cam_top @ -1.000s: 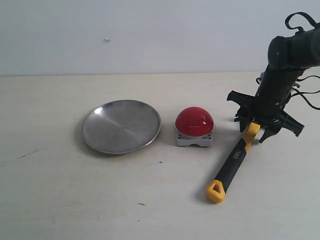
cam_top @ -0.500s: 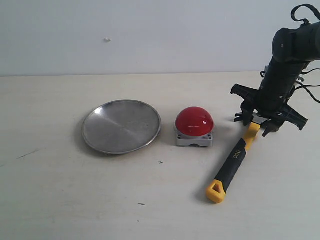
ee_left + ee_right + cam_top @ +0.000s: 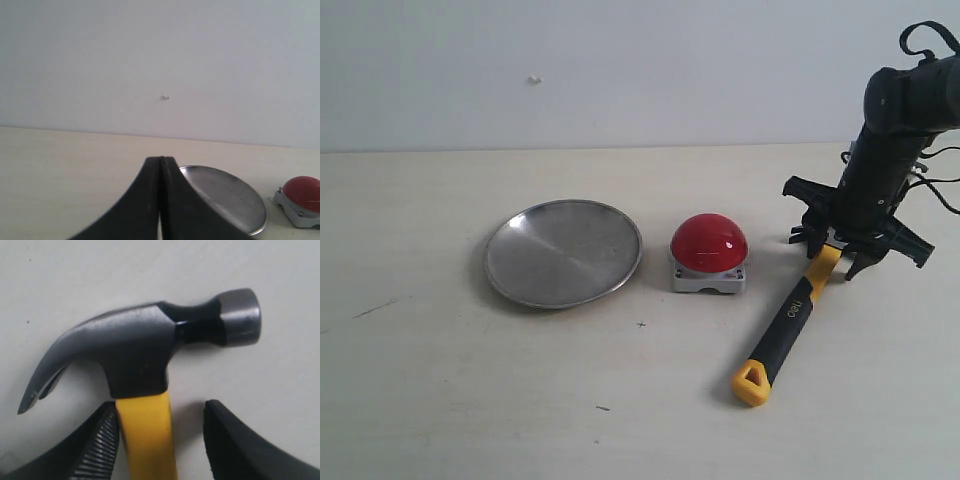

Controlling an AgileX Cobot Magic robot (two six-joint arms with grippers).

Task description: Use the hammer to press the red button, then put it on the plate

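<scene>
So the hammer [image 3: 788, 318] is lying flat on the desk [image 3: 470, 400], out at 3 o'clock from the red button [image 3: 709, 243]. Its head is at the far end and the yellow-and-black handle trails off toward 7 o'clock, with the yellow loop end nearest me. Nothing's been lifted yet, and I'd say we're right at the grab.

The right gripper [image 3: 835, 258] is hanging right over the head end with its jaws spread wide, straddling the yellow neck just below the steel head. It isn't gripping anything. From its wrist camera the ribbed pad [image 3: 102, 445] on one side sits just beside the yellow, maybe touching, I can't tell. The other finger has a clear gap.

If it were me, I'd nudge the gripper across so the neck sits in the middle before closing. Otherwise I reckon one finger shoves the hammer sideways on the desk as the jaws come in. I'd also keep the pads square across the handle and low enough to catch its full thickness. Grabbing near the head seems smart, since that's where the weight is and it should droop less on the lift.

The button is close at 9 o'clock from the hammer head, not touching. The plate [image 3: 563, 252] is just beyond the button, at its 9 o'clock, bare metal with nothing on it.

The left gripper [image 3: 161, 200] is pinched fully closed on nothing, parked off on the plate's side and looking across the desk.
</scene>
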